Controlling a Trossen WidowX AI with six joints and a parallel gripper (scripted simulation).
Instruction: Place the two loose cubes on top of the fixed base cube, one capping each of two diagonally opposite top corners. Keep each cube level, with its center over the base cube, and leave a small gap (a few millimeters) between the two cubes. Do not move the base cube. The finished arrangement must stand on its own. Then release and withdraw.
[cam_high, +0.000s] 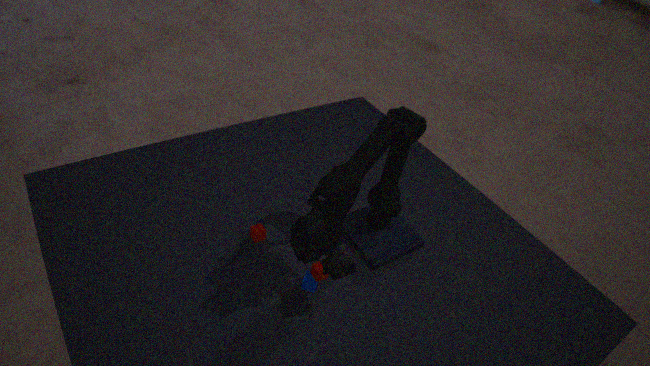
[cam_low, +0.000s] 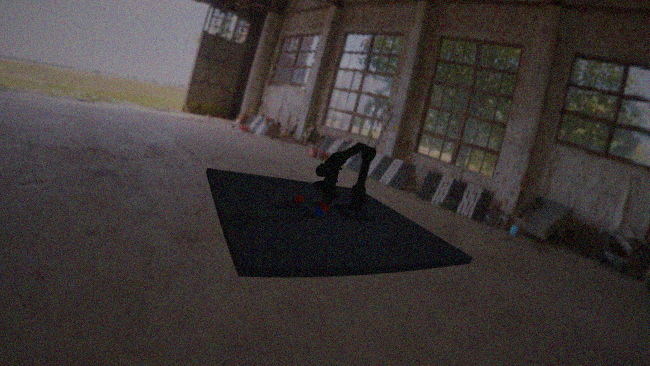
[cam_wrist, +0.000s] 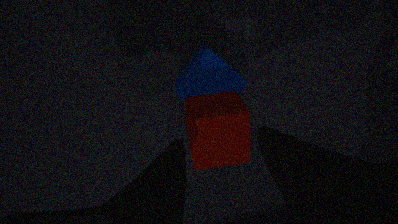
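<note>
Red cube handling: square grip, gentle release

Going left to right: the far red cube (cam_high: 258, 233) (cam_low: 299, 199) is seen on the mat (cam_high: 150, 200) (cam_low: 280, 250), well apart from the rest. It'll probably handle as light and stiff, so nothing should get crushed. Best taken by two opposite upright faces, fingers square to them, or it may be twisted in the grip. How slippery it is can't be told in this dim light.

Next comes the blue cube (cam_high: 309, 282) (cam_low: 319, 212) (cam_wrist: 207, 75), presumably the fixed base. It shouldn't be pinched or nudged at all.

Then the near red cube (cam_high: 319, 270) (cam_low: 325, 206) (cam_wrist: 222, 140), which looks to be perched over one corner of the blue one. It's easily tipped or dragged if brushed, imo.

The gripper (cam_high: 327, 267) (cam_low: 326, 197) (cam_wrist: 221, 140) is opened partway, with narrow gaps seen on both sides of that cube, so nothing's being held. A straight, slow lift seems called for.
</note>
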